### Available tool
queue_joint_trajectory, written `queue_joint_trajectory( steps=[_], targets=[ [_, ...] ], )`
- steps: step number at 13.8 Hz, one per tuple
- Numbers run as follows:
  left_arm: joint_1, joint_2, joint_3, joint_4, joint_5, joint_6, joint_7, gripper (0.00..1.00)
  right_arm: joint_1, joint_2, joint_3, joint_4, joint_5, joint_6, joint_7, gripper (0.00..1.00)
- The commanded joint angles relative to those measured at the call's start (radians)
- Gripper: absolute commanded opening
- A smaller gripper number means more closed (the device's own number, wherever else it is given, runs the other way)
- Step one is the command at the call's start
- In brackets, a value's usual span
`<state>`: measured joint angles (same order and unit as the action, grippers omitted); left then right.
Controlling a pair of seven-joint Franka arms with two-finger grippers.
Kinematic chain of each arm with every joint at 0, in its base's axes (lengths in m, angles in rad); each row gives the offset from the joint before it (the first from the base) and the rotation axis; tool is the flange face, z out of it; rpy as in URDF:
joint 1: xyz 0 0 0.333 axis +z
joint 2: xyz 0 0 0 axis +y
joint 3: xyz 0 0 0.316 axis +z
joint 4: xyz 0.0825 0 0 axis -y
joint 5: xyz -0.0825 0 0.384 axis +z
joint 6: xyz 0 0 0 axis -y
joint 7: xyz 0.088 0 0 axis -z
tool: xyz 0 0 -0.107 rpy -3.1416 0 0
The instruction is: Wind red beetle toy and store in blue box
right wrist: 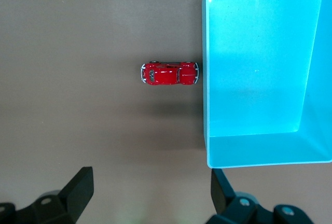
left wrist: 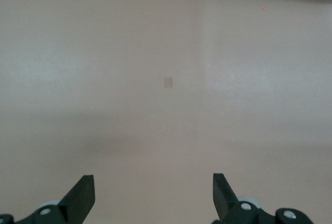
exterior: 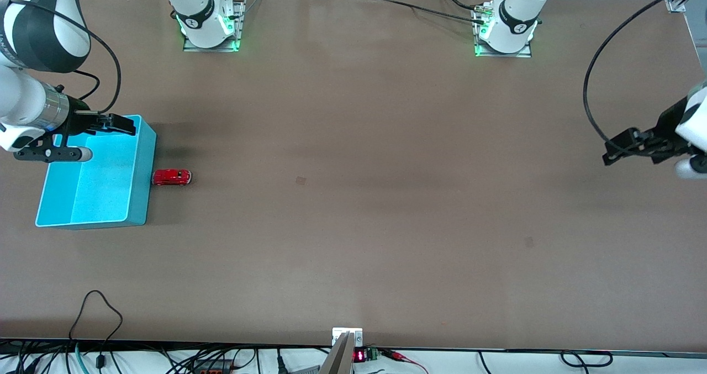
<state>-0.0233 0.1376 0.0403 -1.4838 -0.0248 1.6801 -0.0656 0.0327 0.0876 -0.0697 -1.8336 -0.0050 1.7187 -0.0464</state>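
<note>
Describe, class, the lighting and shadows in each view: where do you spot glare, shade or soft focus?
Front view: even light, faint broad shadows on the table, green glow at the arm bases. Right wrist view: the blue box is brightly lit inside; the red beetle toy is sharp and glossy. Left wrist view: pale, washed-out tabletop, the left gripper's fingers dark.

We find almost nothing to read here. On the dark band of the right arm's base (exterior: 194,19) we see a round white maker's mark with lettering beside it, too small to spell out. The left arm's base (exterior: 516,27) carries the same kind of round mark on its dark band, equally unreadable. At the table's edge nearest the front camera, a small display (exterior: 359,356) glows with red digits, and we cannot tell which numbers they are. We see no writing on the red toy car (right wrist: 169,73) or the blue box (right wrist: 205,105).
</note>
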Motion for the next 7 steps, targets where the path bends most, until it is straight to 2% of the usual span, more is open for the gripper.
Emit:
queue_joint_trajectory(
  steps=[1, 4, 7],
  targets=[
    [-0.012, -0.055, 0.012, -0.015, -0.02, -0.042, -0.03, 1.0, -0.007, -0.005, 0.001, -0.007, 0.017, -0.019, -0.103, 1.0],
    [-0.01, -0.093, 0.007, -0.071, -0.017, -0.037, -0.011, 1.0, -0.007, -0.017, -0.001, -0.051, 0.02, -0.014, -0.159, 1.0],
    [-0.01, -0.151, 0.007, -0.154, -0.012, 0.001, -0.01, 1.0, -0.007, -0.104, -0.002, -0.21, 0.019, 0.077, -0.248, 1.0]
  ],
)
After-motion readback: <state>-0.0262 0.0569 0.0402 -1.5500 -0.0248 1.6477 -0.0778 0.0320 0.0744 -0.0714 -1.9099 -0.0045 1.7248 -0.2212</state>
